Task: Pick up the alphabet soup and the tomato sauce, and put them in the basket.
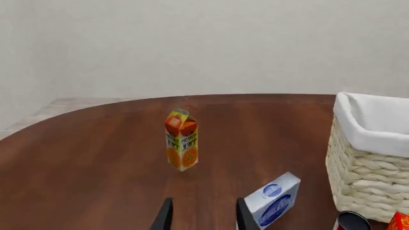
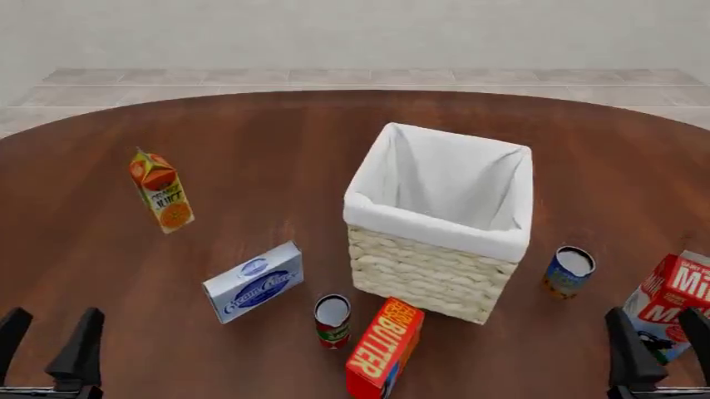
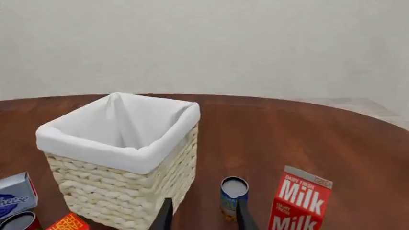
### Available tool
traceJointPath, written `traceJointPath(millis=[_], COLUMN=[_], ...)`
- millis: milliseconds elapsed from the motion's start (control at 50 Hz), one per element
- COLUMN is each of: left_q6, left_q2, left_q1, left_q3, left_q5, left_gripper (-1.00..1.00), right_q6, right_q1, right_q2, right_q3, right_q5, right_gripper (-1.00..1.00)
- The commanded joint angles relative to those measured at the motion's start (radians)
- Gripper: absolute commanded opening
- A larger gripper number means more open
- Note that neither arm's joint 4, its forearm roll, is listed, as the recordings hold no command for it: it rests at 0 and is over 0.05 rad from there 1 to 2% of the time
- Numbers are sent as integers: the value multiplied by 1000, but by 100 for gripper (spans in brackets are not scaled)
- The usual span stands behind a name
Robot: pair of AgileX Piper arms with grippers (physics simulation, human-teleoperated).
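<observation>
The alphabet soup is a small blue-and-orange can standing upright just right of the basket, and it also shows as the alphabet soup in the right wrist view. The tomato sauce, a red-labelled can, stands at the basket's front left corner beside the butter box; the tomato sauce peeks in low in the left wrist view. The basket is empty, its white liner showing. My left gripper is open near the front left edge, far from both cans. My right gripper is open at the front right, holding nothing.
An orange juice carton stands far left. A cream cheese box lies left of the tomato sauce. A red butter box leans in front of the basket. A milk carton stands right beside my right gripper's fingers.
</observation>
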Motion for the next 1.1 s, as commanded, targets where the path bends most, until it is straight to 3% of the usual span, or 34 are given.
traceJointPath(millis=[20, 520, 860, 1100], left_q6=[2, 0, -6, -6], left_q2=[0, 0, -1, -1], left_q1=[-2, 11, 16, 17], left_q3=[-2, -3, -3, -3], left_q5=[3, -1, -7, -9], left_gripper=[100, 100, 100, 100], right_q6=[12, -2, -60, -55], right_q1=[1, -6, -23, -30], right_q2=[13, 131, 205, 224], right_q3=[-3, -21, -184, -263], right_q5=[-4, -75, -3, 38], right_gripper=[100, 100, 100, 100])
